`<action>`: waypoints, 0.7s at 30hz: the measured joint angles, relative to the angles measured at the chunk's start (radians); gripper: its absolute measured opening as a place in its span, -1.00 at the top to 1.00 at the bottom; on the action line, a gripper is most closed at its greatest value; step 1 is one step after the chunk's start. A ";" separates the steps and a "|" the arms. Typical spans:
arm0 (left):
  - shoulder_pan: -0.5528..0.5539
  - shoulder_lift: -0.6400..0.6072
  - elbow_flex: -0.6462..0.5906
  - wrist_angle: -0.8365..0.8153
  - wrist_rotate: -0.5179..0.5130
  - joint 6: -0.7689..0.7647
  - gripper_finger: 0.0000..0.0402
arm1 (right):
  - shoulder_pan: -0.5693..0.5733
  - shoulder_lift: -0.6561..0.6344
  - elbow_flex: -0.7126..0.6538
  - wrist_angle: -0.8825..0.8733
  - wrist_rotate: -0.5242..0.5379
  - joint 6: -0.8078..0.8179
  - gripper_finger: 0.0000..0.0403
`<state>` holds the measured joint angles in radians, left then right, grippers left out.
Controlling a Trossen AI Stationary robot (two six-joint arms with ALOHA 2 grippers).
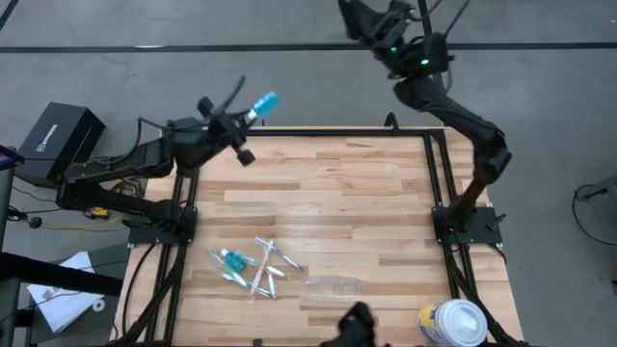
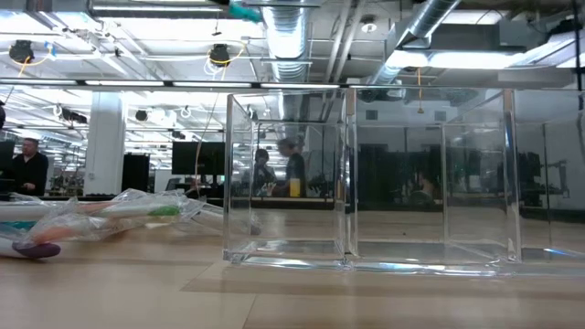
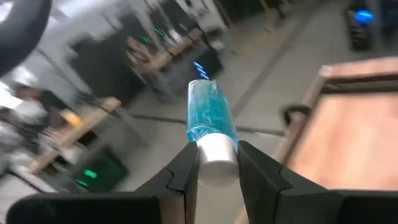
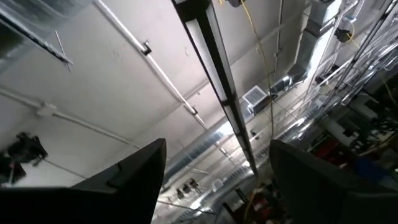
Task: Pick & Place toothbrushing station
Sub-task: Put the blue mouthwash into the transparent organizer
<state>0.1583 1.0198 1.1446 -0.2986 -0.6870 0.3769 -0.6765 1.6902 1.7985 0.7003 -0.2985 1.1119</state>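
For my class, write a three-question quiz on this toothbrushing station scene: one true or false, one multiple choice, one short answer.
1. True or false: the left gripper holds a teal tube.
2. The clear holder is: A) lifted B) on the table C) inside the canister.
3. Where is the right gripper aimed?

Key: 1 true, by its white cap. 2 B. 3 Up at the ceiling, jaws apart, off the table.

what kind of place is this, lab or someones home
Likely a robotics lab in an industrial hall: exposed ceiling ducts, people at desks behind, and two arms at a wooden table.
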 joint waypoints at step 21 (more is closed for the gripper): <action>-0.158 0.250 0.000 -0.330 0.719 -1.042 0.60 | -0.164 -0.339 0.000 -0.464 -0.276 -0.274 -0.36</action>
<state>-0.0002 1.2701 1.1446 -0.6281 0.0324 -0.6653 -0.8403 1.3515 1.7981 0.2360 -0.5746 0.8375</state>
